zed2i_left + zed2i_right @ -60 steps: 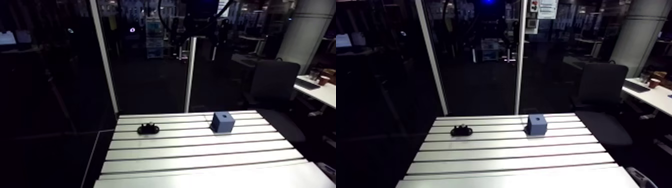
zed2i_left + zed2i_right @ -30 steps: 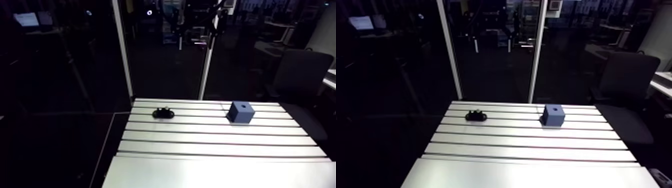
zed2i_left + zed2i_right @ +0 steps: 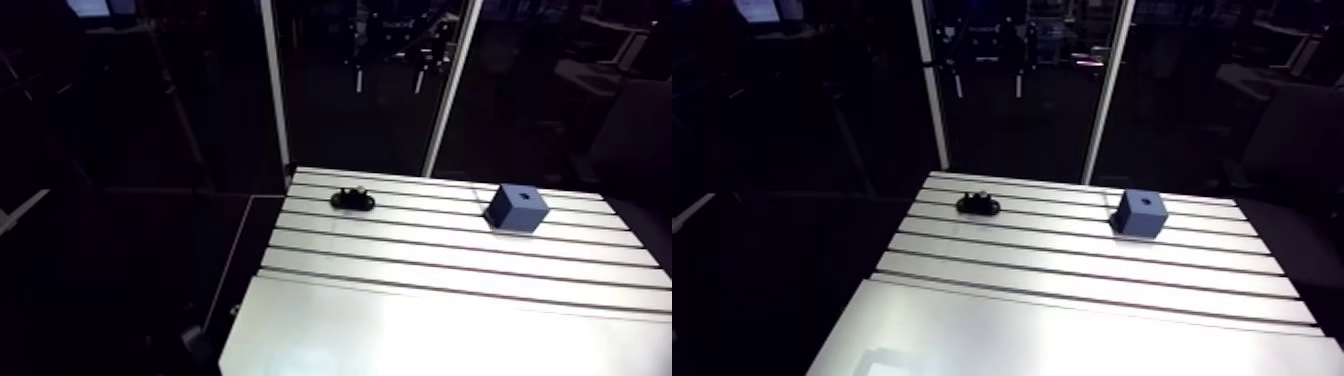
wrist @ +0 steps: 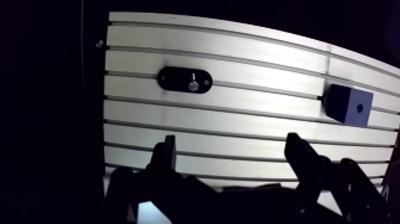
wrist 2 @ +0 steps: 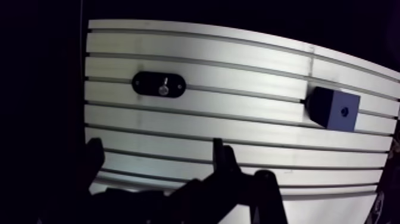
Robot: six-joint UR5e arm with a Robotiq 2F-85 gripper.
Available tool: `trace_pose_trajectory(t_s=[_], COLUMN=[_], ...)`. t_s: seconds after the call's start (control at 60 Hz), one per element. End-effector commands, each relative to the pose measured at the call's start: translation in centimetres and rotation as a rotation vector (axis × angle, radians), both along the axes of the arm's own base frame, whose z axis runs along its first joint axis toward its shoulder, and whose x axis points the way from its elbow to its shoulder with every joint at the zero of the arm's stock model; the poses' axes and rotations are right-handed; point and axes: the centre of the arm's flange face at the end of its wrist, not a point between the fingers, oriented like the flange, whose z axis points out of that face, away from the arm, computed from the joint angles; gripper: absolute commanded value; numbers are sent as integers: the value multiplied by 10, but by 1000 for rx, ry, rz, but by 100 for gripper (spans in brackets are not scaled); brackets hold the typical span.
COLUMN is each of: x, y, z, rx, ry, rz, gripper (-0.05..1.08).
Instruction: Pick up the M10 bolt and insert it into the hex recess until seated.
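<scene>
M10 bolt (image 4: 193, 84): seated in a black oval holder (image 4: 172, 79), far left on the slotted table (image 4: 238, 155) in the arm view, well ahead of the gripper (image 4: 232, 143). Appears to stand upright, long axis near vertical, with a pale end uppermost; too small to tell head from thread.

Blue block (image 4: 350, 105), with the recess (image 4: 359, 108) in its top face: far right on the table, well apart from the holder.

Gripper: spread wide, holding nothing, above the near part of the table, touching neither holder nor block.

Step in hand, by judgement: approach to the bolt, nothing grasped so far.

Risks from here:
- Closing off-centre on so slim an upright target: likely to tip the bolt in its holder or pinch it askew.
- Descending too low: likely to strike the holder.
- Carrying a crooked grip across to the block: likely to leave the hex out of line with the recess, jamming short of seated.
</scene>
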Motion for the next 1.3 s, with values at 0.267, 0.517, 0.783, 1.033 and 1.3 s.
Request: trace_pose_trajectory(t_s=[0.267, 0.517, 0.783, 1.033, 1.3], x=[-11, -6, -4, -2, -3], y=[-15, -20, -30, -30, -30], z=[-83, -112, -129, -144, -154], rx=[-13, 15, 21, 20, 19], ry=[41, 52, 82, 62, 50], rz=[-36, -55, -64, -82, -94], gripper=[1, 1, 1, 1, 7])
